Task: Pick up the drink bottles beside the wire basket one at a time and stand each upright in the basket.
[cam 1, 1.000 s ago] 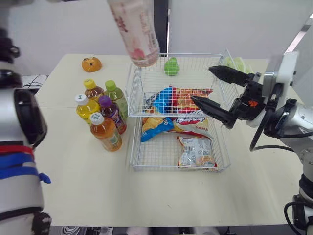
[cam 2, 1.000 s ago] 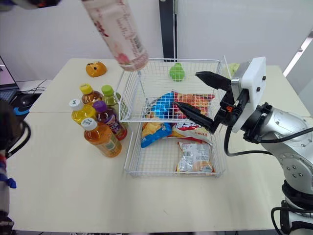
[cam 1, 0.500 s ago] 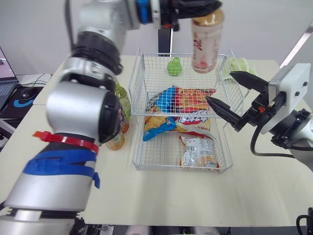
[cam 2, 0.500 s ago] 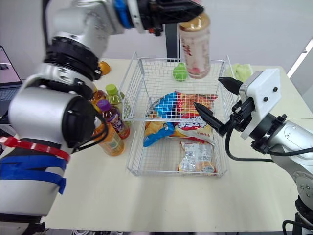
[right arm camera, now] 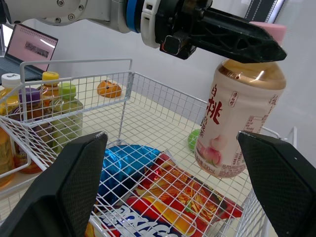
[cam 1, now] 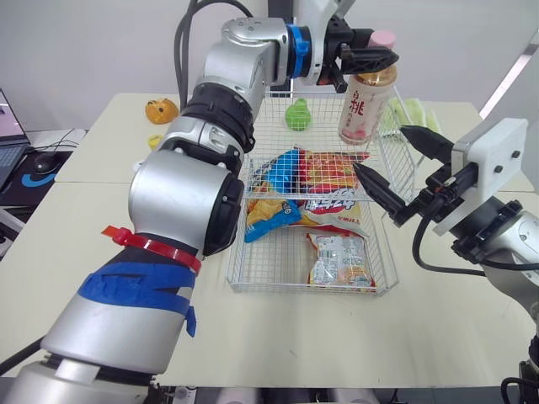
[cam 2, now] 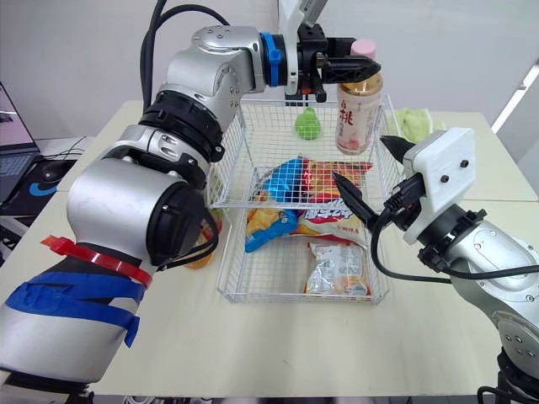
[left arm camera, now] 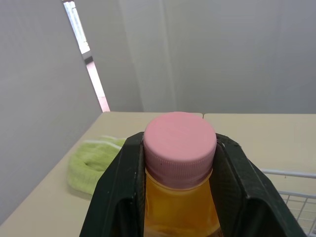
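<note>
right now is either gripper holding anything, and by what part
The left gripper holds the peach drink bottle by its neck, under the pink cap. The right gripper is open, empty.

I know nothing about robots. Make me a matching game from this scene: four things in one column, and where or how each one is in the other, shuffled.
Things
1. pink-capped peach drink bottle
2. crinkly snack bags
3. small orange toy
4. right gripper with two black fingers

Places or states
A. open, at the white wire basket's right side
B. on the table, outside the basket, to its left
C. clamped at the neck by the left gripper
D. lying flat inside the basket

Pairs: 1-C, 2-D, 3-B, 4-A
</note>
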You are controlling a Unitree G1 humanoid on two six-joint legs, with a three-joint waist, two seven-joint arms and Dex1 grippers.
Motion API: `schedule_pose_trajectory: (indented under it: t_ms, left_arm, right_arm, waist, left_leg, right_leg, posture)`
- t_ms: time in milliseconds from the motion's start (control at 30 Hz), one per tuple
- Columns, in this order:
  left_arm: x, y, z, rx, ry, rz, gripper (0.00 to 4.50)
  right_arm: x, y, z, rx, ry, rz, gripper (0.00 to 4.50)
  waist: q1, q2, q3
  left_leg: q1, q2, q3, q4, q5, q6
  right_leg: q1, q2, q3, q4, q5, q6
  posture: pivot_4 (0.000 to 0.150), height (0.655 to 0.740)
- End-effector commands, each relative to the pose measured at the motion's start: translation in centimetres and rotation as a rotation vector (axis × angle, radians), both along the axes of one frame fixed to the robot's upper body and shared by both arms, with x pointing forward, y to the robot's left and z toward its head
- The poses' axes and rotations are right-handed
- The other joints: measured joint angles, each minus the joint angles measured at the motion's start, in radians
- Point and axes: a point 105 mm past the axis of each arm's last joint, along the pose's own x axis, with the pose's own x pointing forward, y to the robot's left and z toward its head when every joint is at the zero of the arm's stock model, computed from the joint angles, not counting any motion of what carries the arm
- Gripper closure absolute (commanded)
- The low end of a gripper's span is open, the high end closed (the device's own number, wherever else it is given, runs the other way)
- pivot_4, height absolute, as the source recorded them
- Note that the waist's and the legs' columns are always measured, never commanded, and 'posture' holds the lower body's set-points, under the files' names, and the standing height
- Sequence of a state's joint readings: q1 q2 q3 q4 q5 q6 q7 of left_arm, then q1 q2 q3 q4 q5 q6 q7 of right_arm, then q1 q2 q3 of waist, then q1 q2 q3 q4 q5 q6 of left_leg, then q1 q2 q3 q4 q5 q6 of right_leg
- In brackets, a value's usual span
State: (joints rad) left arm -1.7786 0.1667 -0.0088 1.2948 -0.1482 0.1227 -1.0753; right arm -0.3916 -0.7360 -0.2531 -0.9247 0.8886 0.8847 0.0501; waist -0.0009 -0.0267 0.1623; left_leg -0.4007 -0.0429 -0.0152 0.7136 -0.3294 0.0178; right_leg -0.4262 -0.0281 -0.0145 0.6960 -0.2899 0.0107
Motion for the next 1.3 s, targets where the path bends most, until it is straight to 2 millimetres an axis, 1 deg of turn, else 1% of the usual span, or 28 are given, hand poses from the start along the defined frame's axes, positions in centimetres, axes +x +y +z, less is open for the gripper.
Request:
schedule_pose_trajectory:
  t_ms: [33,67,100,200,267,333,367,467,533,567,600,700,733,767,800,833,933,967,1033,1100,1167,1233,1300]
  left_arm:
    - [-0.9,-0.5,2.1,-0.049,-0.068,-0.022,2.78]
    - [-0.8,-0.5,2.1,-0.051,-0.063,-0.022,2.41]
    - [-0.8,-0.4,2.1,-0.055,-0.058,-0.023,2.22]
    - [-0.5,0.2,2.5,-0.073,-0.066,0.007,1.30]
    - [-0.4,0.8,3.1,-0.092,-0.070,0.020,0.70]
    - [-0.5,1.9,4.0,-0.122,-0.073,0.024,0.08]
    - [-0.5,2.5,4.4,-0.132,-0.077,0.025,0.01]
    - [-0.6,4.9,5.7,-0.163,-0.085,0.033,0.01]
    - [-0.9,7.1,6.6,-0.197,-0.095,0.038,0.01]
    - [-0.8,8.6,7.0,-0.213,-0.100,0.062,0.01]
    - [-0.8,10.7,7.2,-0.228,-0.111,0.091,0.01]
    - [-0.9,15.5,6.9,-0.259,-0.130,0.186,0.01]
    - [-1.0,17.1,6.4,-0.259,-0.138,0.222,0.01]
    - [-1.3,18.1,6.1,-0.255,-0.144,0.244,0.01]
    - [-1.6,20.1,5.1,-0.246,-0.150,0.303,0.01]
    - [-2.0,21.5,4.3,-0.246,-0.147,0.351,0.01]
    - [-4.6,26.5,1.9,-0.308,-0.157,0.497,0.01]
    - [-5.6,27.8,0.9,-0.315,-0.158,0.548,0.01]
    - [-7.3,29.4,-1.0,-0.309,-0.155,0.624,0.01]
    - [-9.4,31.3,-3.5,-0.311,-0.127,0.713,0.01]
    - [-11.5,32.7,-5.5,-0.322,-0.093,0.792,0.01]
    - [-13.4,33.7,-7.4,-0.334,-0.063,0.862,0.01]
    - [-15.7,34.6,-9.7,-0.335,-0.026,0.936,0.01]
  right_arm:
    - [-0.7,0.3,0.7,0.003,-0.041,0.015,0.00]
    - [-0.7,0.3,0.7,0.003,-0.041,0.016,0.00]
    - [-0.6,0.3,0.7,0.003,-0.041,0.016,0.00]
    - [-0.6,0.3,0.8,0.007,-0.042,0.018,0.00]
    - [-0.5,0.4,0.8,0.009,-0.042,0.025,0.00]
    - [-0.4,0.5,0.8,0.008,-0.041,0.039,0.00]
    - [-0.4,0.6,0.8,0.007,-0.040,0.046,0.00]
    - [-0.4,0.9,0.8,0.003,-0.032,0.080,0.00]
    - [-0.3,1.2,0.7,0.000,-0.024,0.115,0.00]
    - [-0.3,1.5,0.7,-0.001,-0.017,0.148,0.00]
    - [-0.2,1.8,0.8,-0.003,-0.012,0.182,0.00]
    - [0.0,2.6,1.0,-0.006,-0.004,0.288,0.00]
    - [0.1,2.9,1.1,-0.007,-0.001,0.322,0.00]
    - [0.2,3.0,1.1,-0.009,0.001,0.343,0.00]
    - [0.3,3.4,1.1,-0.015,0.009,0.384,0.00]
    - [0.4,3.6,1.1,-0.022,0.016,0.415,0.00]
    - [0.3,4.9,1.1,-0.016,0.049,0.558,0.00]
    - [0.3,5.2,1.2,-0.016,0.051,0.598,0.00]
    - [0.3,5.7,1.4,-0.014,0.058,0.665,0.00]
    - [-0.1,6.4,1.6,-0.011,0.071,0.758,0.00]
    - [-0.3,6.9,1.6,-0.015,0.084,0.822,0.00]
    - [0.0,7.3,1.3,-0.041,0.081,0.848,0.00]
    - [0.2,7.7,1.1,-0.048,0.082,0.874,0.00]
  waist:
    - [0.002,0.000,0.000]
    - [0.001,0.000,0.000]
    - [0.001,0.000,0.000]
    - [0.000,0.000,0.000]
    - [0.000,0.000,0.000]
    - [-0.001,0.000,0.000]
    - [-0.001,0.000,0.000]
    - [-0.005,0.000,0.000]
    - [-0.005,0.000,0.000]
    - [-0.005,0.000,0.000]
    - [-0.007,0.000,0.000]
    - [-0.018,0.001,-0.001]
    - [-0.023,0.002,-0.001]
    - [-0.026,0.003,-0.002]
    - [-0.026,0.003,-0.002]
    - [-0.028,0.003,-0.002]
    - [-0.031,0.003,-0.002]
    - [-0.032,0.003,-0.002]
    - [-0.031,0.003,-0.002]
    - [-0.030,0.002,-0.002]
    - [-0.026,0.002,-0.002]
    - [-0.019,0.002,-0.002]
    - [-0.011,0.000,-0.003]
  left_leg:
    - [0.000,0.000,0.000,0.000,0.000,0.000]
    - [0.000,0.000,0.000,0.000,0.000,0.000]
    - [0.000,0.000,0.000,0.000,0.000,0.000]
    - [0.000,0.000,0.000,0.000,0.000,0.000]
    - [0.001,0.000,0.000,0.001,0.000,0.000]
    - [0.001,0.000,0.001,0.001,0.000,0.000]
    - [0.001,0.000,0.001,0.001,0.000,0.000]
    - [0.001,0.000,0.001,0.001,0.000,0.000]
    - [0.001,0.001,0.001,0.001,0.000,0.000]
    - [0.001,0.001,0.001,0.001,0.000,0.000]
    - [0.001,0.001,0.001,0.001,0.000,0.000]
    - [0.002,0.001,0.001,0.001,0.000,0.000]
    - [0.003,0.001,0.001,0.000,0.000,0.000]
    - [0.003,0.001,0.001,0.000,0.001,-0.001]
    - [0.004,0.001,0.000,0.001,0.001,-0.001]
    - [0.004,0.001,0.000,0.001,0.001,-0.001]
    - [0.003,0.001,-0.001,0.002,0.001,-0.001]
    - [0.003,0.001,-0.001,0.001,0.001,-0.001]
    - [0.003,0.001,-0.002,0.002,0.001,-0.002]
    - [0.003,0.001,-0.002,0.002,0.001,-0.002]
    - [0.004,0.001,-0.002,0.002,0.001,-0.002]
    - [0.005,0.001,-0.003,0.002,0.001,-0.002]
    - [0.006,0.001,-0.003,0.002,0.001,-0.002]
  right_leg:
    - [0.000,0.000,0.000,0.000,0.000,0.000]
    - [0.000,0.000,0.000,0.000,0.000,0.000]
    - [0.000,0.000,0.000,0.000,0.000,0.000]
    - [0.000,0.000,0.000,0.000,0.000,0.000]
    - [0.000,0.000,0.000,0.001,0.000,0.000]
    - [0.000,0.000,0.001,0.001,0.000,0.000]
    - [0.000,0.000,0.001,0.001,0.000,0.000]
    - [0.000,0.001,0.001,0.001,0.000,0.000]
    - [0.000,0.001,0.001,0.002,0.000,0.000]
    - [0.000,0.002,0.001,0.001,0.000,0.000]
    - [0.000,0.002,0.001,0.001,0.000,0.000]
    - [0.000,0.002,0.002,0.002,0.000,0.000]
    - [0.000,0.002,0.002,0.002,0.000,0.000]
    - [0.001,0.002,0.002,0.002,0.000,0.000]
    - [0.001,0.002,0.002,0.003,0.000,0.000]
    - [0.001,0.002,0.002,0.002,0.000,0.000]
    - [0.001,0.002,0.001,0.002,0.000,0.000]
    - [0.001,0.002,0.001,0.002,0.000,0.000]
    - [0.000,0.002,0.001,0.002,0.000,0.000]
    - [0.001,0.002,0.001,0.002,0.000,0.000]
    - [0.002,0.001,0.001,0.001,0.000,0.000]
    - [0.004,0.001,0.000,0.001,0.000,0.000]
    - [0.006,0.001,0.000,0.000,0.000,0.000]
  posture:
    - [0.150,0.7400]
    - [0.150,0.7400]
    - [0.150,0.7400]
    - [0.150,0.7400]
    - [0.150,0.7400]
    - [0.150,0.7400]
    - [0.150,0.7400]
    - [0.150,0.7400]
    - [0.150,0.7400]
    - [0.150,0.7400]
    - [0.150,0.7400]
    - [0.150,0.7400]
    - [0.150,0.7400]
    - [0.150,0.7400]
    - [0.150,0.7400]
    - [0.150,0.7400]
    - [0.150,0.7400]
    - [0.150,0.7400]
    - [0.150,0.7400]
    - [0.150,0.7400]
    - [0.150,0.7400]
    - [0.150,0.7400]
    - [0.150,0.7400]
